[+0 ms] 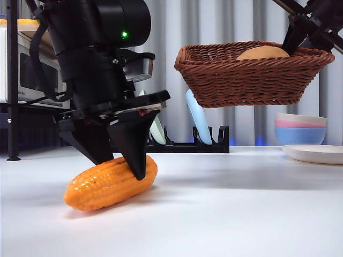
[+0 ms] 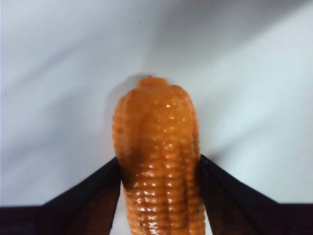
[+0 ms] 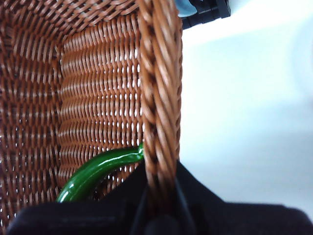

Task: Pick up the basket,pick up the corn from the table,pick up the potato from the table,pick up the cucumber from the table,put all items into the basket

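The orange corn lies on the white table at the front left. My left gripper is down over it, its jaws pressed against both sides of the cob. My right gripper is shut on the braided rim of the brown wicker basket and holds it in the air at the right; the rim runs between its jaws. The tan potato shows above the basket's rim. The green cucumber lies inside the basket.
A black dish rack with pale plates stands at the back. Stacked coloured bowls and a white plate sit at the back right. A microwave stands at the back left.
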